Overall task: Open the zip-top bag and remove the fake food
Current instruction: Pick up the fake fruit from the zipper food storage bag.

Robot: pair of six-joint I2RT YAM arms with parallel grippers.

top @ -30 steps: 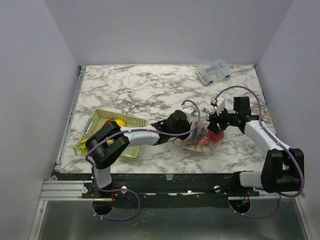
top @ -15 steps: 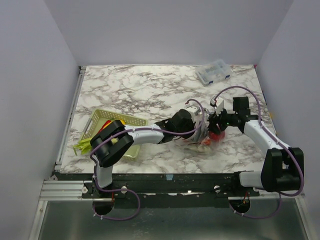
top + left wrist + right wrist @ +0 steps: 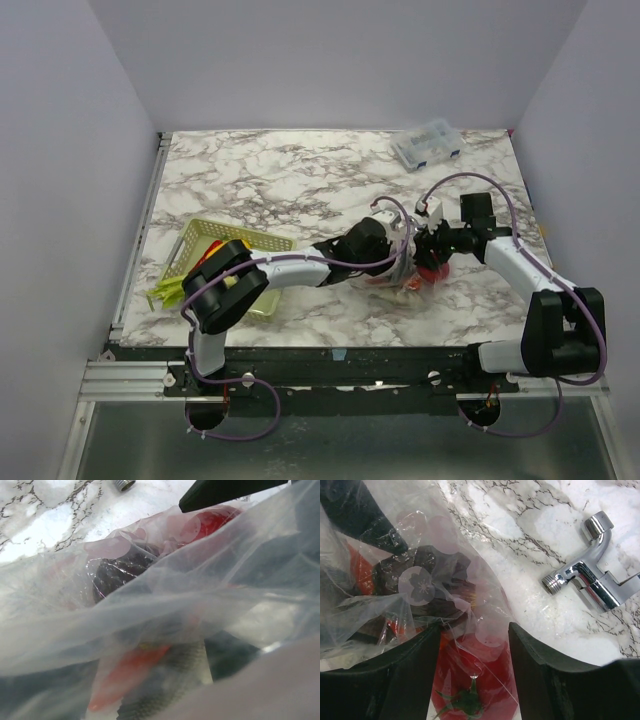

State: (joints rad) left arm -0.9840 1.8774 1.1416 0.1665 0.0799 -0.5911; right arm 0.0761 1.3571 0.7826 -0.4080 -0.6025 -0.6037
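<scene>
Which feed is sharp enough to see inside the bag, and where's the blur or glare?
Left wrist: the zip-top bag film sits close to the lens, smeared and out of focus, contents only red and dark blurs. Right wrist: sharp; the red round fruit reads through the film, bright glints on the chrome fitting. Top external: evenly lit, soft shadows, bag too small for detail.

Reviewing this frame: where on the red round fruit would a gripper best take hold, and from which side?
Probably across the round middle of the red round fruit, clear of its green stem, since a ball slips off-centre. It lies under the zip-top bag film, between the right gripper fingers, so come from that side, through the bag's mouth.
</scene>
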